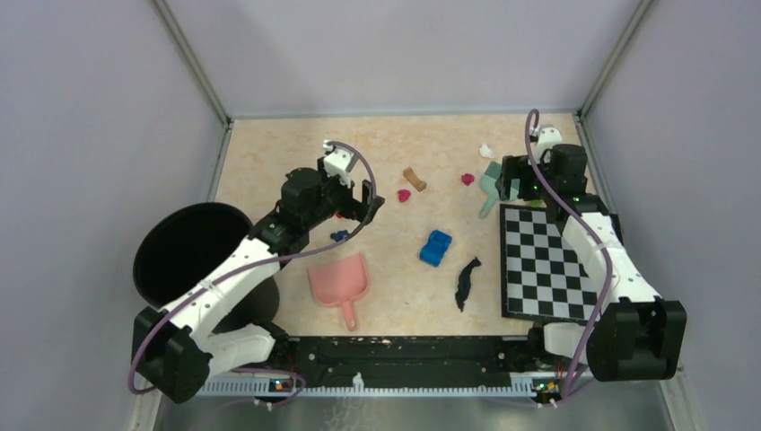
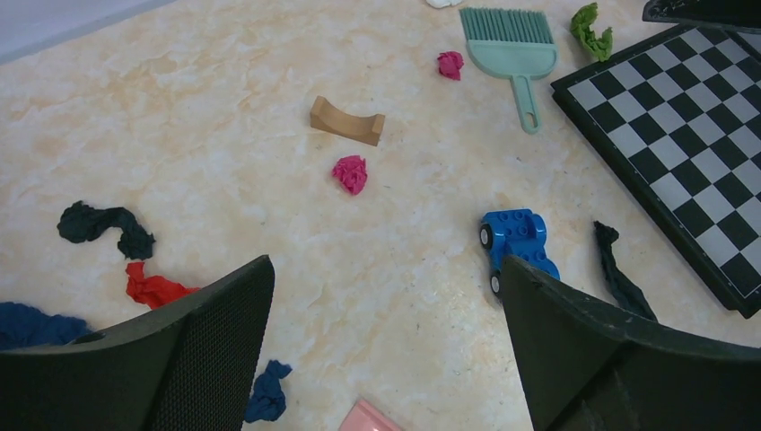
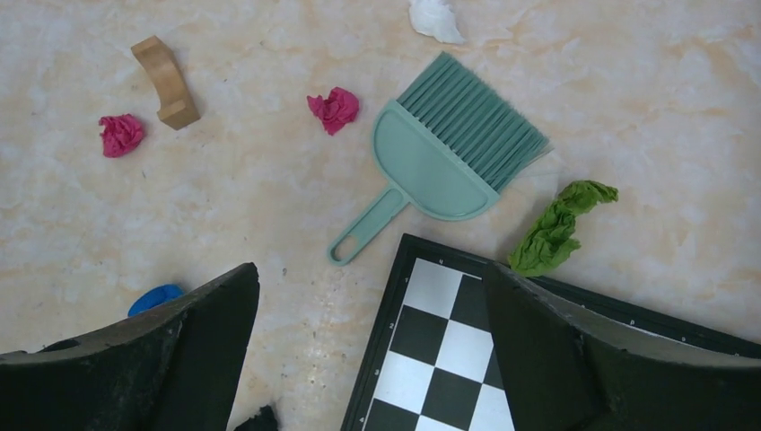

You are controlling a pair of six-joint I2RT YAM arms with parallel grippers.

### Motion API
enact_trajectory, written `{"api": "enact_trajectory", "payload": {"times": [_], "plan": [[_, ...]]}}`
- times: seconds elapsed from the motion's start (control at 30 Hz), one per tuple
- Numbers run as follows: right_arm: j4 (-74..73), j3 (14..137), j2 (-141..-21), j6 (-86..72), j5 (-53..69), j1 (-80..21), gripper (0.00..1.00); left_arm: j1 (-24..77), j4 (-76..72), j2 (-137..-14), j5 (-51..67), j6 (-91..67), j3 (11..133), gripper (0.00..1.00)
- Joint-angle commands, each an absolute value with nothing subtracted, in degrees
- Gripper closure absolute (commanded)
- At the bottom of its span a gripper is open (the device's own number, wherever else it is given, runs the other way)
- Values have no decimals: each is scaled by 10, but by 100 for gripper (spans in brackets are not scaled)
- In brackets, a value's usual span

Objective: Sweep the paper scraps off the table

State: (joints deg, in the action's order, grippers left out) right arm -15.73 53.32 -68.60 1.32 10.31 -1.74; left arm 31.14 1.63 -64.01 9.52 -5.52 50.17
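Paper scraps (image 2: 350, 173) dot the table (image 2: 224, 108) — left claw (image 2: 384, 296) and right claw (image 3: 368, 278) reach forward, angled down — both spread wide, empty.

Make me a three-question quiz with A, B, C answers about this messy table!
1. The dustpan is: A pink, B yellow, C grey.
2. The mint-green brush lies: A in the dustpan, B on the table beside the chequered board, C in a gripper.
3. The left gripper is: A open and empty, B shut on the brush, C shut and empty.
Answers: 1 A, it shows pink from above. 2 B, it lies flat by the board's corner. 3 A, fingers wide apart, nothing between.
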Motion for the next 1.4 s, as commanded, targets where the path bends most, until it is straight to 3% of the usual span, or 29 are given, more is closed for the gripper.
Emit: {"api": "enact_trajectory", "payload": {"times": [0.0, 0.3, 0.63, 0.83, 1.13, 1.23, 1.37], "plan": [[-133, 556, -690, 53, 144, -19, 7, 322, 25, -626, 71, -67, 517, 1], [-130, 562, -690, 133, 188, -19, 8, 322, 39, -600, 22, -78, 493, 1], [-194, 684, -858, 144, 145, -19, 16, 323, 65, -618, 36, -68, 503, 1], [-198, 742, -938, 141, 151, -20, 35, 340, 103, -624, 6, -47, 538, 1], [-172, 743, -1020, 142, 133, -60, 52, 342, 61, -619, -36, -42, 529, 1], [-175, 748, -1044, 166, 93, -88, 56, 343, 8, -608, -138, -51, 472, 1], [-170, 756, -1061, 174, 92, -102, 57, 342, -61, -591, -124, 35, 436, 1]]}}
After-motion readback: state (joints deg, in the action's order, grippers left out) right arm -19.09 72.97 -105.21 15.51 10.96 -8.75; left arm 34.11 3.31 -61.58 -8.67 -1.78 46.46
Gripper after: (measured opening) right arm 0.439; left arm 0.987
